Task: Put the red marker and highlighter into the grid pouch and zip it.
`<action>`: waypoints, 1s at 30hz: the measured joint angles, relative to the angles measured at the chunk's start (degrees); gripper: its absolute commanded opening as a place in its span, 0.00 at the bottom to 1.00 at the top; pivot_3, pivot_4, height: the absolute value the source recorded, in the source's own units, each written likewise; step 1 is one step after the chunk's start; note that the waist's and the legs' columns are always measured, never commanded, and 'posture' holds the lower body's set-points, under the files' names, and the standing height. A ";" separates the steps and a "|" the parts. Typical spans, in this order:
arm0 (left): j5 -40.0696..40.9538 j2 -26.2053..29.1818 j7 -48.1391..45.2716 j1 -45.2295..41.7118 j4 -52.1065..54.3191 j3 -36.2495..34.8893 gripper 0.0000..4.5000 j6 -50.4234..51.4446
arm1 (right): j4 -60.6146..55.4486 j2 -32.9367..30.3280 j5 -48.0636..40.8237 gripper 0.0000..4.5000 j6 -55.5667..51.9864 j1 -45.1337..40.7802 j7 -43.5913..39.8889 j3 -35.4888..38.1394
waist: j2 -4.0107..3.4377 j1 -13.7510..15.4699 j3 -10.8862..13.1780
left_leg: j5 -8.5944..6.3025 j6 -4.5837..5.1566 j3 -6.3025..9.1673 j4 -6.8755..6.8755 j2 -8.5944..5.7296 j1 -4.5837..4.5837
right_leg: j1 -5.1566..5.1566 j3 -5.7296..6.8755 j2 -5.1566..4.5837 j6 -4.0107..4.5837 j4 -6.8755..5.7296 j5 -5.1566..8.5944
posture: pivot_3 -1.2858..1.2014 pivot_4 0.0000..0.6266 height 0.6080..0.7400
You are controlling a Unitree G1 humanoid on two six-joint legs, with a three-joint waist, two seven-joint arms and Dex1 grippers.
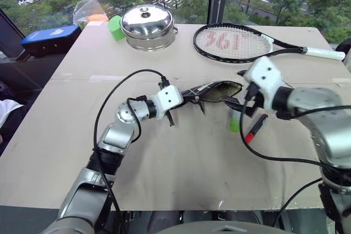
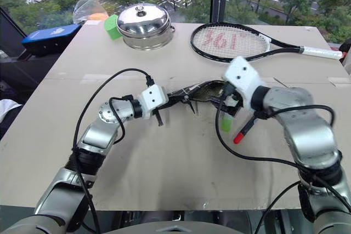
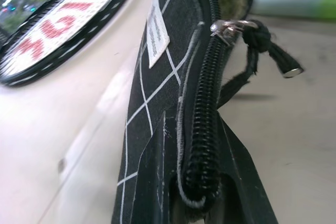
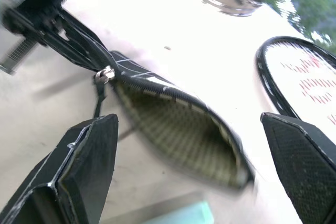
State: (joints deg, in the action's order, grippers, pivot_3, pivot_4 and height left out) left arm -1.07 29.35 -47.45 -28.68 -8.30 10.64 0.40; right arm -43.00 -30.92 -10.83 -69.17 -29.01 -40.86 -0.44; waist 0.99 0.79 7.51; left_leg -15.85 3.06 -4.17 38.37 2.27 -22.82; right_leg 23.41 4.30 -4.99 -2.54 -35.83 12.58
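Near the table's [image 1: 164, 179] middle lies the grid pouch [image 1: 216, 91], mouth gaping, woven lining showing in the right wrist view. Pinched at its closed end by the left gripper [image 1: 189, 98], black fingers pressed together on the fabric beside the zipper coil. Looks soft and floppy: thin cloth, sagging open on its own, likely to fold or slide unless held at that end. Best held where it is gripped now, at the seam by the zipper's closed stretch, leaving the mouth free.

Just beside the mouth hovers the right gripper [image 4: 194, 182], fingers [image 4: 86, 169] spread wide, holding nothing. Close below it on the table rest the highlighter [image 1: 235, 121] and the red marker [image 1: 255, 129], side by side and near the pouch opening, neither inside yet.

Both pens judged light, rigid and smooth-barrelled, prone to roll or squirt out of a loose pinch. Safer taken across the middle of the barrel, fingers square to its length. Highlighter stubbier, so less room for error; marker slimmer, so needing a fuller closure.

Zipper pull [image 3: 262, 43], a knotted dark cord with a small metal tip, hangs from the slider [image 3: 231, 26] near the closed end. Small, limp target; better pinched at the knot than at the dangling tip.

Farther back: a tennis racket [image 1: 241, 42], a lidded steel pot [image 1: 148, 26], a green block [image 1: 115, 27].
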 measured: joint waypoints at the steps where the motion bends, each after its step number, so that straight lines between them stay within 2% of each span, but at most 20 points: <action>1: 0.00 0.08 0.24 -0.39 -0.55 -0.19 0.00 -0.02 | -1.20 1.76 -0.18 0.99 -3.05 1.08 1.74 0.32 | 0.00 -0.01 0.00 | 0.00 0.00 -0.01 0.00 0.00 0.00 | 0.01 -0.01 0.00 0.00 -0.01 0.00 | 0.52 0.24 1.00; 3: 0.00 0.13 0.42 -1.13 -1.53 -0.71 0.00 -0.17 | -1.72 5.65 0.80 0.99 -8.91 2.74 7.33 -0.45 | 0.00 -0.15 0.00 | 0.01 -0.01 -0.05 0.00 -0.04 0.00 | 0.03 -0.03 0.00 0.00 -0.03 0.00 | 0.52 0.24 1.00; 5: -0.01 0.29 0.44 -1.90 -2.01 -1.03 0.00 -0.48 | -0.52 9.72 4.59 0.99 -15.93 3.21 16.41 -3.15 | -0.01 -0.19 0.00 | 0.03 -0.04 -0.06 0.00 -0.06 0.00 | 0.04 -0.05 0.00 0.00 -0.04 0.00 | 0.52 0.24 1.00; 6: -0.01 0.31 0.44 -1.99 -2.06 -1.06 0.00 -0.52 | -0.16 10.50 5.25 0.99 -16.68 3.23 17.66 -3.41 | 0.00 -0.17 0.00 | 0.05 -0.08 -0.05 0.01 -0.07 0.00 | 0.03 -0.04 0.01 0.00 -0.04 0.00 | 0.52 0.24 1.00; 8: -0.01 0.44 0.44 -2.10 -2.20 -1.11 0.00 -0.76 | 3.25 16.09 8.39 0.99 -20.66 3.24 24.40 -4.30 | -0.01 -0.18 -0.02 | 0.18 -0.30 -0.07 0.00 -0.10 0.00 | 0.05 -0.04 0.02 0.00 -0.05 0.00 | 0.52 0.24 1.00; 11: -0.02 0.41 0.40 -2.15 -2.46 -1.08 0.00 -0.88 | 9.99 22.67 10.01 0.99 -21.94 3.50 29.47 -4.54 | -0.02 -0.21 -0.01 | 0.20 -0.34 -0.07 -0.02 -0.12 -0.01 | 0.05 -0.04 0.05 0.00 -0.04 0.00 | 0.52 0.24 1.00; 14: -0.02 0.70 0.39 -2.07 -2.46 -1.10 0.00 -0.91 | 14.48 25.48 10.45 0.81 -19.90 4.34 31.61 -3.55 | 0.02 -0.15 -0.04 | 0.20 -0.34 -0.06 -0.02 -0.13 -0.01 | 0.03 -0.03 0.05 -0.01 -0.02 0.00 | 0.52 0.24 1.00; 18: 0.01 0.67 0.39 -1.44 -1.06 -1.09 0.00 -0.76 | 16.09 26.76 10.20 0.39 -17.57 4.56 32.65 -3.50 | 0.12 -0.33 -0.11 | 0.18 -0.30 -0.03 -0.01 -0.10 0.02 | 0.00 -0.04 0.03 -0.01 -0.04 0.00 | 0.52 0.24 1.00; 20: 0.01 0.67 0.39 -0.77 -0.70 -1.09 0.00 -0.71 | 15.80 26.14 9.80 0.20 -17.61 4.55 32.62 -3.85 | 0.11 -0.26 -0.11 | 0.08 -0.13 -0.01 0.00 -0.07 0.03 | 0.00 -0.04 0.02 -0.01 -0.05 0.00 | 0.52 0.24 1.00; 25: -0.02 0.55 0.41 -0.01 -0.37 -1.07 0.00 -0.67 | 11.43 16.37 7.69 0.18 -20.74 4.54 30.37 -5.86 | 0.07 -0.05 -0.07 | 0.10 -0.16 -0.01 0.01 -0.09 -0.05 | 0.02 -0.04 -0.04 -0.01 0.00 0.00 | 0.52 0.24 1.00; 26: -0.07 0.42 0.43 -0.01 -0.27 -1.02 0.00 -0.73 | 5.53 5.16 3.40 0.18 -21.67 2.99 25.00 -9.13 | -0.11 -0.22 0.05 | 0.07 -0.11 -0.03 -0.01 -0.09 -0.05 | 0.04 -0.06 -0.03 -0.01 0.02 0.00 | 0.52 0.24 1.00; 27: -0.16 0.51 0.43 0.02 -0.27 -1.02 0.00 -0.73 | 3.78 3.09 2.66 0.18 -21.69 2.00 23.81 -9.31 | -0.16 -0.32 0.08 | 0.06 -0.09 -0.03 -0.06 -0.09 -0.03 | 0.05 -0.08 -0.03 -0.01 0.05 0.00 | 0.52 0.24 1.00; 29: -0.55 0.44 0.35 -0.04 -0.26 -0.84 0.00 -1.03 | -0.84 -5.47 -0.64 0.18 -21.29 -2.11 19.13 -10.83 | -0.14 -0.59 0.07 | 0.05 -0.08 0.02 -0.11 -0.10 0.02 | 0.05 -0.03 0.07 -0.02 0.03 0.01 | 0.52 0.24 1.00; 30: -0.68 0.45 0.33 -0.04 -0.27 -0.75 0.00 -1.11 | -1.70 -7.09 -1.45 0.18 -21.13 -2.97 18.08 -11.13 | -0.12 -0.67 0.06 | 0.04 -0.07 0.04 -0.12 -0.07 0.03 | 0.05 -0.01 0.09 -0.01 0.03 0.01 | 0.52 0.24 1.00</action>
State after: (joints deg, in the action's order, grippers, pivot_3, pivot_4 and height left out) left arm -1.75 29.79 -47.11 -28.72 -8.57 9.90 -0.71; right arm -44.70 -38.01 -12.28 -90.30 -31.98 -22.78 -11.57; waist 0.87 0.13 7.57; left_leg -15.80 2.98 -4.13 38.26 2.20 -22.79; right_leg 23.47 4.28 -4.90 -2.55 -35.80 12.59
